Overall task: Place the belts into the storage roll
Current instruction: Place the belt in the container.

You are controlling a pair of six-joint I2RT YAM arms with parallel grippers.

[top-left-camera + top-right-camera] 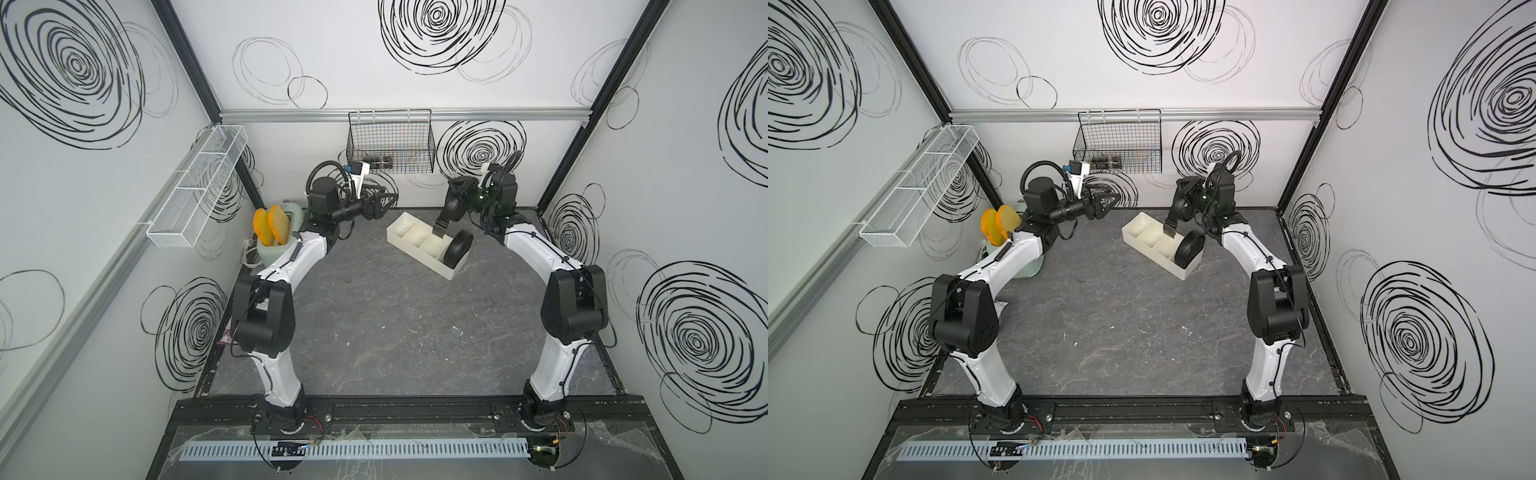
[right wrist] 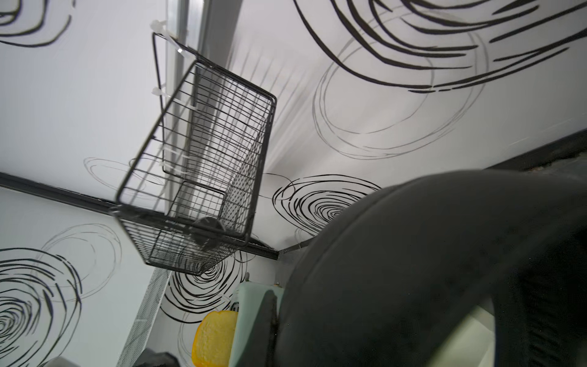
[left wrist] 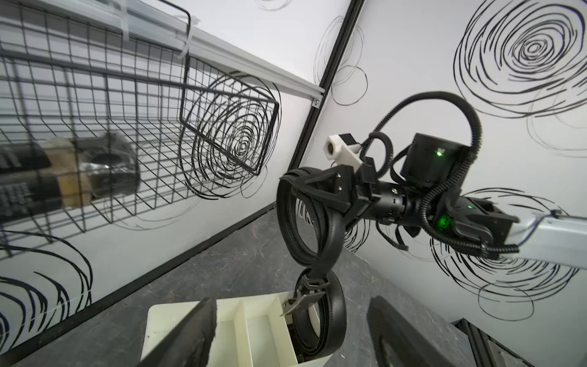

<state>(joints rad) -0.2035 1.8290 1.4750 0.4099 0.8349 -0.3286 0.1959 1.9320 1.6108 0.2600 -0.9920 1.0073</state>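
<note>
L gripper (image 1: pixel 388 199) jaws apart, empty; R gripper (image 3: pixel 287 181) clamped on hanging belt (image 3: pixel 330 236).

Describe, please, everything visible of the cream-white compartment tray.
The compartment tray is a cream-white, rectangular plastic box with four square compartments in a row, lying diagonally on the dark marbled tabletop. A coiled black belt stands on edge in its end compartment; the other three look empty. The buckle of a hanging belt dangles over it.

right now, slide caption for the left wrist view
A loose belt hangs from the right jaws, buckle dangling over the storage roll beside a coiled belt standing in its end compartment.
</note>
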